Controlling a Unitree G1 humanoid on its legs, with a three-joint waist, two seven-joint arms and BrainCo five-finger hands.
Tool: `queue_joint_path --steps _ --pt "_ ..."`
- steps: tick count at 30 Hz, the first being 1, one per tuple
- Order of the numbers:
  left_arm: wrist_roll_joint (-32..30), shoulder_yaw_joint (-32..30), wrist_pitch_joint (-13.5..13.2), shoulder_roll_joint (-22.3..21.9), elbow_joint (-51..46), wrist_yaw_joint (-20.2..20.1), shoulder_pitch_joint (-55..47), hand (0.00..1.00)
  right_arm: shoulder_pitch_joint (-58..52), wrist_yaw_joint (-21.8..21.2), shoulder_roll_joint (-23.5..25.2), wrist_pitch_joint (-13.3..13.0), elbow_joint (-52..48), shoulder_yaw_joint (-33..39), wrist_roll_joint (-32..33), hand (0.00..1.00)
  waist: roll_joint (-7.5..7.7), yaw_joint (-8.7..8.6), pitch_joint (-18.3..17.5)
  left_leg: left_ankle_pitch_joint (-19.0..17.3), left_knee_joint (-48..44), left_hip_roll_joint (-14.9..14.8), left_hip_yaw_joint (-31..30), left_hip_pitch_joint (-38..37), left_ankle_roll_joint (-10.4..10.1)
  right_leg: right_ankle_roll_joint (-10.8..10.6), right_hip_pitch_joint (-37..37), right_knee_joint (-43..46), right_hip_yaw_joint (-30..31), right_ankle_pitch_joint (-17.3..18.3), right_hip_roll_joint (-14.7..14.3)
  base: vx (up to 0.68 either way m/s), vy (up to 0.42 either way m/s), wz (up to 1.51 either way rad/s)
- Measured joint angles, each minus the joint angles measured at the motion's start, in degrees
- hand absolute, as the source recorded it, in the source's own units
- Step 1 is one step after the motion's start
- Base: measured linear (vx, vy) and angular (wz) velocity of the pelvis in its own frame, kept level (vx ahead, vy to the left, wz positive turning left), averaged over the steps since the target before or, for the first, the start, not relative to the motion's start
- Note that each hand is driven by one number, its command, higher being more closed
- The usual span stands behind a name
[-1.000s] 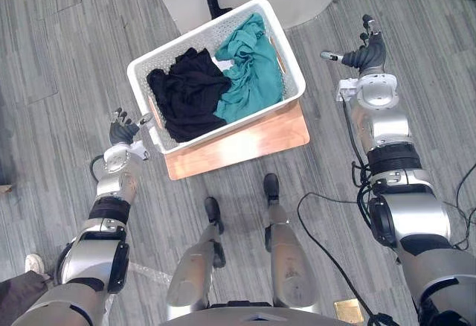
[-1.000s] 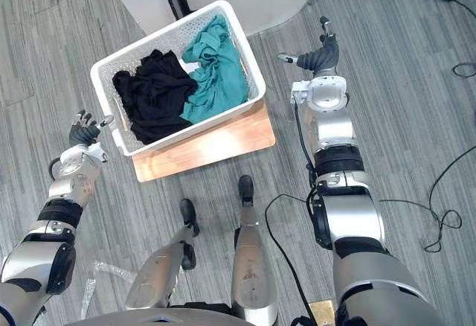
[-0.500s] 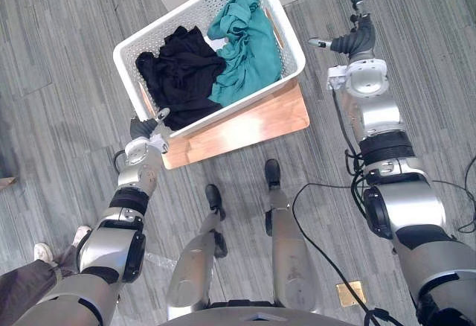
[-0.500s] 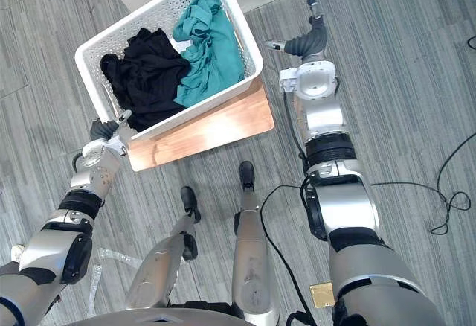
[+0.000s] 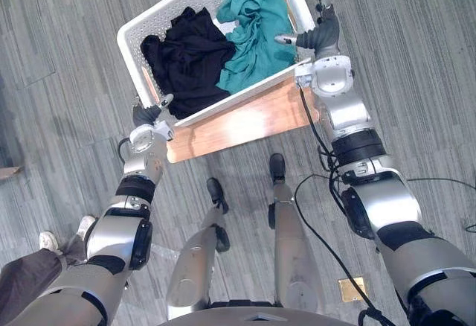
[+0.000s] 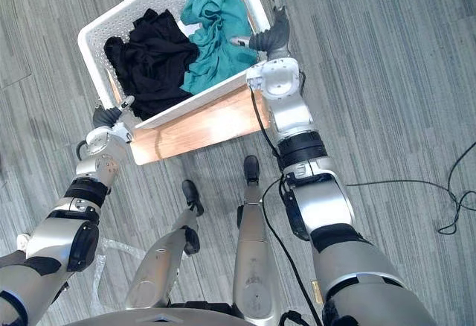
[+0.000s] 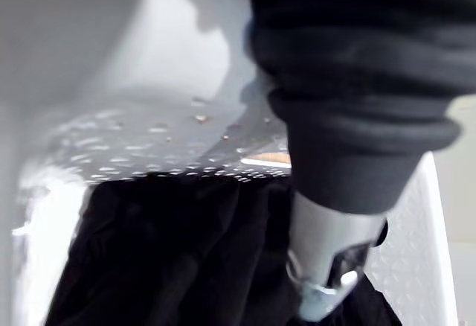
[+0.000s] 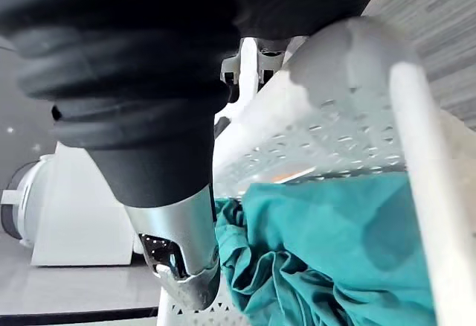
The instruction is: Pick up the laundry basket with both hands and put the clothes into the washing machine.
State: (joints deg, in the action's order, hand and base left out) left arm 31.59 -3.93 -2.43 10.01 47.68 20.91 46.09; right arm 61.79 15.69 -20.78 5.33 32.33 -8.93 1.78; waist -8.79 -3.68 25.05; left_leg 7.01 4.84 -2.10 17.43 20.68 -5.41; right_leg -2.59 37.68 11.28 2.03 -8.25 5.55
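Grey plank floor (image 5: 59,58) under us, basket (image 5: 245,91) on a wooden board (image 5: 238,129), long axis running lower-left to upper-right. Left hand (image 5: 149,117) is at the black-clothes (image 5: 186,62) end, and we can't tell its grip. Right hand (image 5: 321,32) is at the teal (image 5: 256,28) end, fingers straight, thumb over the rim.

The basket (image 5: 160,15) is perforated white plastic, holding matt black cloth (image 5: 190,58) and teal cloth (image 5: 256,21). Beneath it gleams a wooden board (image 5: 238,121).
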Motion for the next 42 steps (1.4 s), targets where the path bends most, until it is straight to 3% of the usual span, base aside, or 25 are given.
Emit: queue_joint_path --steps 11,12,19,27,36,39,42 --pt "-0.4 0.0 -0.2 -1.1 -0.4 1.4 1.5 0.0 0.4 1.1 -0.2 0.7 0.2 -0.4 -4.5 0.0 0.16 -0.39 -0.1 0.4 0.0 0.2 1.9 0.8 -0.1 -0.2 2.4 3.9 -0.5 2.1 1.2 0.0 -0.007 0.05" --pt "-0.4 0.1 -0.3 -1.0 -0.5 1.4 1.8 0.0 0.8 1.0 -0.3 1.0 0.6 -0.5 -5.7 1.0 0.16 -0.61 -0.1 0.6 0.0 0.3 1.9 1.1 -0.1 -0.2 2.6 4.1 -0.8 2.2 1.4 0.0 -0.014 0.17" --pt "-0.4 2.4 -0.6 -0.2 -0.4 1.4 2.4 0.0 2.9 -2.6 -2.9 0.6 6.5 -3.7 -7.1 1.0 2.07 -0.98 -1.0 1.2 0.0 0.4 2.9 1.8 0.2 -0.3 3.8 6.0 -1.3 3.3 2.2 0.0 -0.011 0.07" --pt "-0.4 4.1 -0.5 0.2 -1.6 1.1 2.5 0.0 4.0 -5.8 -5.9 -1.3 9.3 -4.4 -6.7 1.0 2.12 -1.18 -1.0 1.4 0.0 0.5 3.0 2.2 0.2 -0.3 4.5 7.6 -1.9 3.9 2.8 0.02 -0.016 0.07" --pt "-0.3 4.0 -0.5 0.4 -2.0 0.1 2.5 0.0 3.6 -8.0 -6.7 -1.1 11.5 -4.6 -6.6 1.0 2.62 -0.94 -1.3 1.4 0.0 0.7 3.3 2.4 0.1 -0.3 5.7 9.5 -1.5 5.1 3.0 0.02 -0.018 0.0" --pt "-0.3 4.0 -0.5 0.5 -2.0 0.1 2.6 0.0 2.8 -8.1 -6.6 -1.2 11.3 -4.2 -6.0 1.0 3.27 -0.79 -1.6 1.4 0.0 0.8 3.4 2.4 0.1 -0.2 6.2 10.3 -1.4 5.6 3.1 0.03 -0.037 0.01" --pt "-0.3 4.0 -0.3 0.4 -2.0 0.1 3.0 0.0 1.3 -7.4 -5.3 -1.5 11.3 -0.4 -0.9 1.0 3.59 -0.87 -1.7 1.4 0.0 0.9 3.3 2.4 0.2 -0.3 6.2 10.5 -1.4 5.7 3.3 0.03 -0.018 0.02"
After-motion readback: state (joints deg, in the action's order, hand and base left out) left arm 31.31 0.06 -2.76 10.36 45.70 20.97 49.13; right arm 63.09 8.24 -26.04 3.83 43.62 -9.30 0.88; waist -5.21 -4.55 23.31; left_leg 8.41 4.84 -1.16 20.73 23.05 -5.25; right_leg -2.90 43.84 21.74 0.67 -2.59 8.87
